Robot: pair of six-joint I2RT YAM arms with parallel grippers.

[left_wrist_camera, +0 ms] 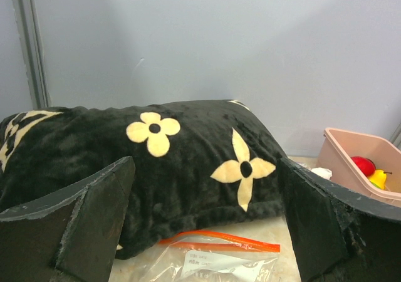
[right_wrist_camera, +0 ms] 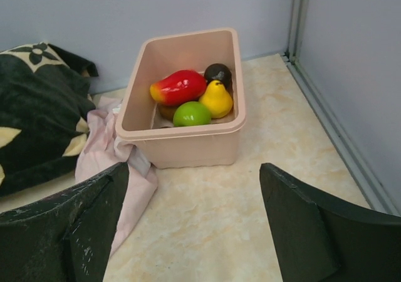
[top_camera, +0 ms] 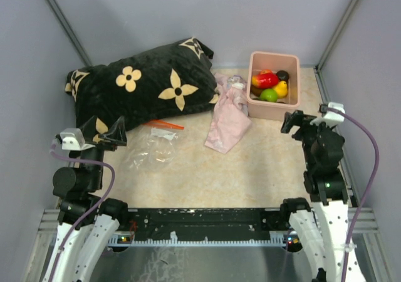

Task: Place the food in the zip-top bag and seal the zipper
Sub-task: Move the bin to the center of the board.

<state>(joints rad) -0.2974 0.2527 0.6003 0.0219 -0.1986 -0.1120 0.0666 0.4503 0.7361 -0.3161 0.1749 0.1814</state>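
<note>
The food, several small glossy toy fruits, lies in a pink bin (top_camera: 273,111) at the back right: red-and-yellow (top_camera: 265,79), lime green (top_camera: 269,95), yellow (top_camera: 281,89) and dark brown (top_camera: 282,76). The right wrist view shows the red one (right_wrist_camera: 180,86) and the green one (right_wrist_camera: 192,113) too. The clear zip-top bag (top_camera: 152,147) lies flat and empty in front of the pillow, its orange-red zipper (top_camera: 164,125) at the far edge. The left wrist view shows the zipper (left_wrist_camera: 219,238) slightly parted. My left gripper (top_camera: 108,132) is open and empty just left of the bag. My right gripper (top_camera: 301,120) is open and empty, in front of the bin.
A large black pillow (top_camera: 144,84) with cream flowers fills the back left, touching the bag's zipper edge. A pale pink cloth (top_camera: 229,119) lies crumpled against the bin's left side. Grey walls enclose the table on three sides.
</note>
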